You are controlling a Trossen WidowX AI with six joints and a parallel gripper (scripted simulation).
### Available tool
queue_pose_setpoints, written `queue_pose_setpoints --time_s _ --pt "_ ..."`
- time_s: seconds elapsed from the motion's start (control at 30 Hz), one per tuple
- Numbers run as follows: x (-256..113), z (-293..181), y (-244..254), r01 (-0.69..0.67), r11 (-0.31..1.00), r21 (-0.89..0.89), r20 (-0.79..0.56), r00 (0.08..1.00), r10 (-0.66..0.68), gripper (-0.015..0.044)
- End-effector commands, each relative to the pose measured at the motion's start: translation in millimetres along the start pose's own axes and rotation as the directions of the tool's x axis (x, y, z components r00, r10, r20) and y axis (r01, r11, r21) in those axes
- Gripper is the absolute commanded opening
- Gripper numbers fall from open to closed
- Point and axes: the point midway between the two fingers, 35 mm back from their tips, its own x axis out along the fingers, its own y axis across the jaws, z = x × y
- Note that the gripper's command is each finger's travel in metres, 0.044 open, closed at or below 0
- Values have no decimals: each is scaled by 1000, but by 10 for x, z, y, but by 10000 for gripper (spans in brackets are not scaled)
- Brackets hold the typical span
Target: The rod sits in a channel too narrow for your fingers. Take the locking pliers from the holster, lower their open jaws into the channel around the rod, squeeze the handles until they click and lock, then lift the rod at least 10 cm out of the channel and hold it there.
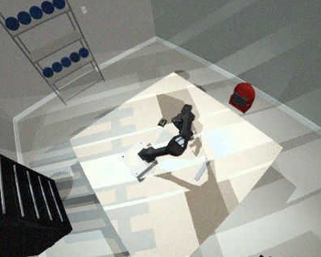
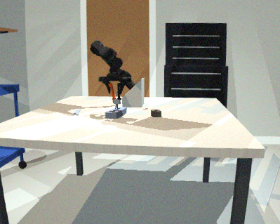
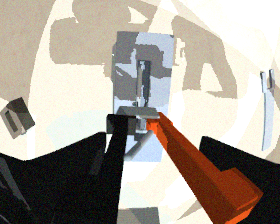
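Note:
My gripper [image 2: 115, 87] [image 3: 155, 141] is shut on the locking pliers [image 2: 112, 92] [image 3: 182, 155], between its two wide-set fingers. The pliers hang jaws down; their black and orange handles are spread, not squeezed together. The grey channel block [image 2: 111, 114] [image 3: 122, 92] lies right below. The pliers' grey head [image 2: 116, 101] [image 3: 137, 111] is over the block, and the jaws reach down to about its top; whether they are inside the slot is hidden. The narrow slot [image 3: 146, 82] runs ahead of the head in the wrist view. I cannot clearly tell the rod in it.
The small dark holster [image 1: 162, 122] [image 2: 156, 113] [image 3: 25, 112] stands to one side of the block. A slim pale two-pronged piece [image 1: 201, 172] [image 2: 76, 112] [image 3: 268, 117] lies on the other side. An upright pale panel [image 2: 135, 97] stands behind the block in the exterior view, by the arm.

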Motion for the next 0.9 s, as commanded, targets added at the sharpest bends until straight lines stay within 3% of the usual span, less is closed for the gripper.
queue_pose_setpoints --time_s 0.0,0.87 --pt "-36 6 5 -1 1000 3 9 1000 1 321" --pt "-49 13 -6 2 1000 3 15 1000 -3 321"
